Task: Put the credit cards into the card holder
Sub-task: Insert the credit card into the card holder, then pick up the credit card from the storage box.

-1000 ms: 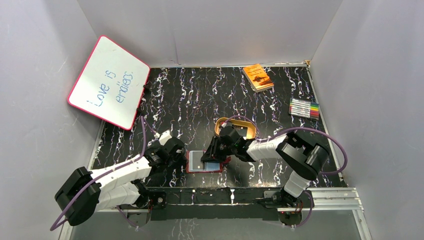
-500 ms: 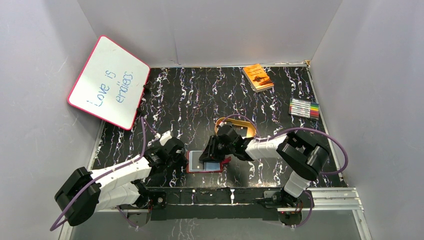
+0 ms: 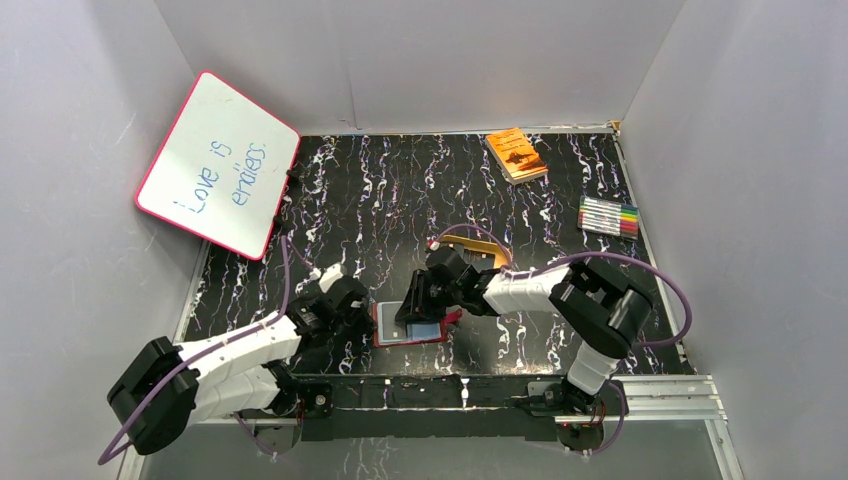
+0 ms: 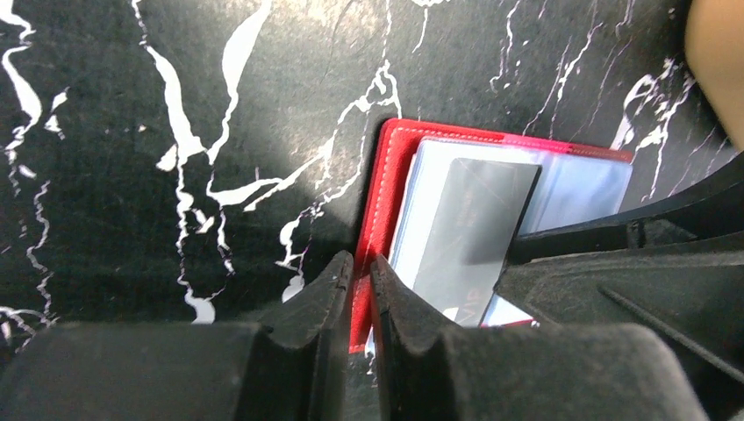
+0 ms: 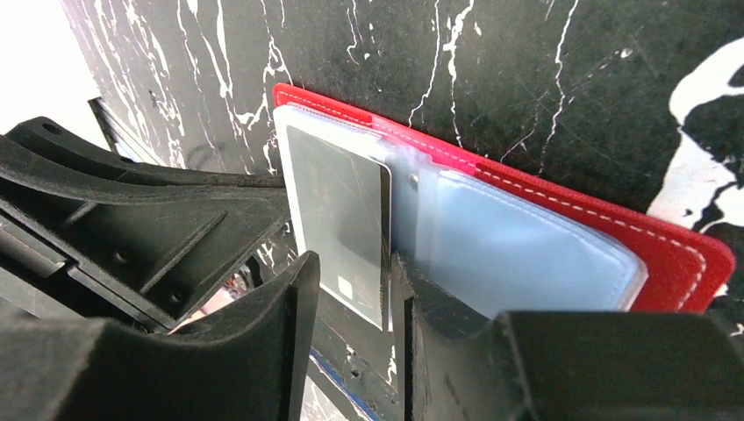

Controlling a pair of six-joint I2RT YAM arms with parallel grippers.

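The red card holder (image 3: pixel 432 338) (image 4: pixel 386 193) (image 5: pixel 561 215) lies open near the front middle of the table, its clear sleeves facing up. A dark grey credit card (image 3: pixel 392 318) (image 4: pixel 474 219) (image 5: pixel 338 210) sits partly inside the left sleeve. My left gripper (image 3: pixel 363 312) (image 4: pixel 360 263) is at the holder's left side, its jaws nearly together with the red cover edge between them. My right gripper (image 3: pixel 410 310) (image 5: pixel 355 263) hovers low over the holder with its jaws apart. They stand either side of the card's near end.
A gold oval tray (image 3: pixel 478 247) sits just behind the right wrist. An orange book (image 3: pixel 516 153) and a pack of markers (image 3: pixel 608 215) lie at the back right. A pink-framed whiteboard (image 3: pixel 218 165) leans on the left wall.
My right gripper has stayed over the holder and its jaws have widened a little. The left jaws have narrowed onto the holder's red edge.
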